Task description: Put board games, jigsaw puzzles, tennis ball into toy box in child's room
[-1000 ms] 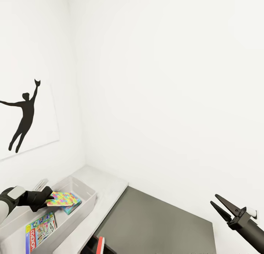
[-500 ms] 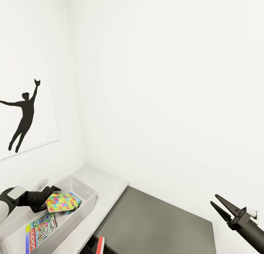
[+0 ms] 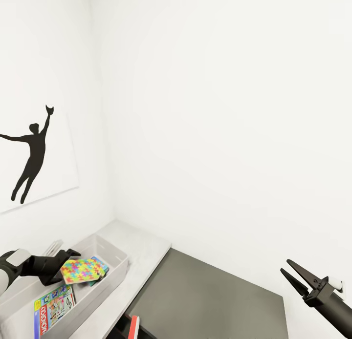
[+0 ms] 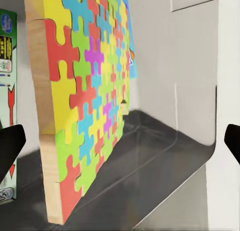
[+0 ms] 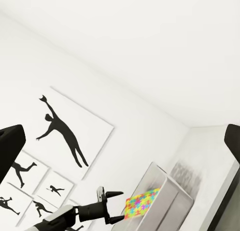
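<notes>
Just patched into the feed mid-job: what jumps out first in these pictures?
The brightly coloured jigsaw puzzle stands out most, lying tilted inside the light grey toy box just off the open left hand, with the green Monopoly box lying nearer in the same bin. On the white wall above hangs a black leaping silhouette picture. The right hand hangs open over the dark-grey-topped cabinet.

Multicoloured jigsaw puzzle [image 3: 78, 271] leans tilted inside grey toy box [image 3: 113, 254], beside Monopoly [image 3: 54, 304]
</notes>
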